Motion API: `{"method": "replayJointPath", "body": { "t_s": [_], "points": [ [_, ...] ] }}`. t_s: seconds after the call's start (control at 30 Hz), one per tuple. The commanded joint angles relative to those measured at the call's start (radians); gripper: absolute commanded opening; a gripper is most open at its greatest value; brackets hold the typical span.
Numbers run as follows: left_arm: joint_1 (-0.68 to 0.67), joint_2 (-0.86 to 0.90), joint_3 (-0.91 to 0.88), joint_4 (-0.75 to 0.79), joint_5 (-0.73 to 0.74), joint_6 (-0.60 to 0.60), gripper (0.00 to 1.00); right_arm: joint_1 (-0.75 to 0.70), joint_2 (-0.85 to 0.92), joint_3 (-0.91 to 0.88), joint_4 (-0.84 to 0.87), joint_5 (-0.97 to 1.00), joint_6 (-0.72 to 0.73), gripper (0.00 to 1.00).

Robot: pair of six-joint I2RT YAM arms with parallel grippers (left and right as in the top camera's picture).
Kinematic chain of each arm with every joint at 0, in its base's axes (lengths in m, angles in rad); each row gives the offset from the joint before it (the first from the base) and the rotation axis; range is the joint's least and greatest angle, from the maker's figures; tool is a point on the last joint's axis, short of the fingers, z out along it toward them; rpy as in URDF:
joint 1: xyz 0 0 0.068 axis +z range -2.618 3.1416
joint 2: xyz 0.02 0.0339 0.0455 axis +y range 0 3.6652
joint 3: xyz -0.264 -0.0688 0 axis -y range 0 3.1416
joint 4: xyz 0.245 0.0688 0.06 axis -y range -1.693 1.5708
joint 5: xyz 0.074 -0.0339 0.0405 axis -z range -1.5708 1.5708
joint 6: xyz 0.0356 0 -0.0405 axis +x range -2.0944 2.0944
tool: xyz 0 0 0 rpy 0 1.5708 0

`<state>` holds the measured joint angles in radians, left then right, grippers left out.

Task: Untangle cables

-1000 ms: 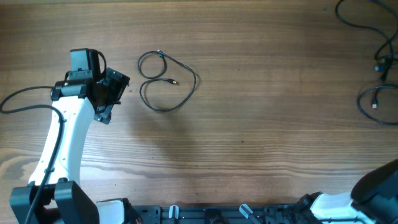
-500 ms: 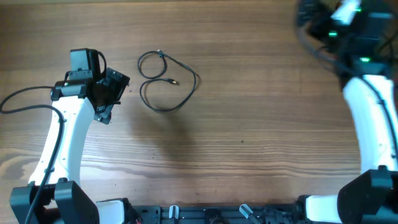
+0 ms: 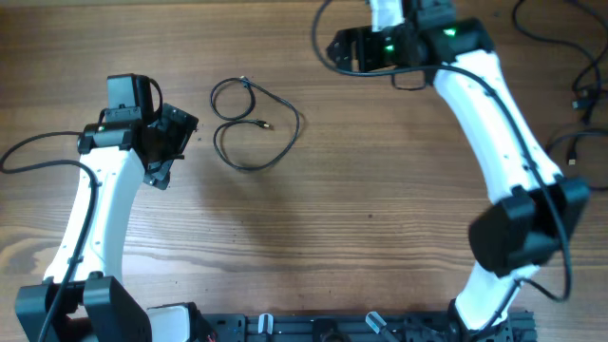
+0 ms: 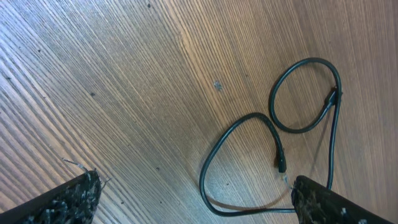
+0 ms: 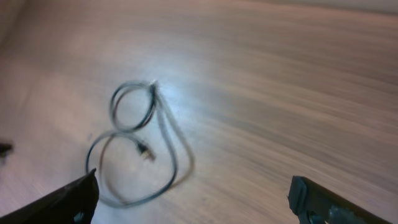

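With both the left gripper [image 3: 169,142] and right gripper [image 3: 334,47] gaping empty, the looped cable [image 3: 255,125], lying at three o'clock of the left one, is risking a tighter knot if either is pinching two crossing strands together.

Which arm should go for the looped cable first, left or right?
Probably right. Its open claw is already moving toward the cable, which is in the right wrist view. The left claw, also open, is nearer but holding still.
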<state>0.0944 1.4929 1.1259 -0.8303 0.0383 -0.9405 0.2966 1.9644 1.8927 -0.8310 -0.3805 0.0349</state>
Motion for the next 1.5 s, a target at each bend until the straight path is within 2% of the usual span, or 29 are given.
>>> {"method": "replayJointPath", "body": {
  "t_s": [0.0,0.17,0.27,0.33,0.4,0.6,0.63,0.73,0.87,0.97,1.03,1.1,1.23,1.3,1.47],
  "points": [
    [0.002,-0.02,0.009,-0.001,-0.013,0.017,1.0,0.056,0.106,0.05,-0.021,-0.161,-0.226,0.99],
    [0.002,-0.02,0.009,-0.005,-0.013,0.017,1.0,0.111,0.202,0.049,-0.021,-0.158,-0.322,0.98],
    [0.002,-0.02,0.009,-0.005,-0.013,0.017,1.0,0.134,0.265,0.049,-0.019,-0.127,-0.376,0.89],
    [0.002,-0.02,0.009,-0.005,-0.013,0.017,1.0,0.146,0.307,0.049,-0.011,-0.097,-0.403,0.76],
    [0.002,-0.02,0.009,-0.005,-0.013,0.017,1.0,0.157,0.353,0.049,0.006,-0.051,-0.402,0.7],
    [0.002,-0.02,0.009,-0.005,-0.013,0.017,1.0,0.163,0.436,0.047,0.048,-0.019,-0.4,0.67],
    [0.002,-0.02,0.009,-0.004,-0.013,0.017,1.0,0.163,0.446,0.044,0.06,-0.02,-0.399,0.59],
    [0.002,-0.02,0.009,-0.004,-0.013,0.017,1.0,0.166,0.463,0.043,0.085,-0.02,-0.401,0.46],
    [0.002,-0.019,0.009,-0.004,-0.013,0.017,1.0,0.174,0.475,0.043,0.12,-0.02,-0.401,0.41],
    [0.002,-0.019,0.009,-0.004,-0.013,0.017,1.0,0.183,0.478,0.043,0.154,-0.02,-0.39,0.33],
    [0.002,-0.019,0.009,-0.004,-0.013,0.016,1.0,0.189,0.48,0.043,0.177,-0.019,-0.362,0.23],
    [0.002,-0.019,0.009,-0.005,-0.013,0.017,1.0,0.191,0.48,0.043,0.199,-0.007,-0.319,0.05],
    [0.002,-0.019,0.009,-0.004,-0.013,0.017,1.0,0.178,0.469,0.046,0.211,0.045,-0.185,0.04],
    [0.002,-0.019,0.009,-0.005,-0.013,0.016,1.0,0.146,0.428,0.049,0.206,0.044,-0.093,0.04],
    [0.002,-0.019,0.009,-0.004,-0.013,0.016,1.0,0.049,0.289,0.052,0.212,0.041,0.012,0.04]
  ]
}}
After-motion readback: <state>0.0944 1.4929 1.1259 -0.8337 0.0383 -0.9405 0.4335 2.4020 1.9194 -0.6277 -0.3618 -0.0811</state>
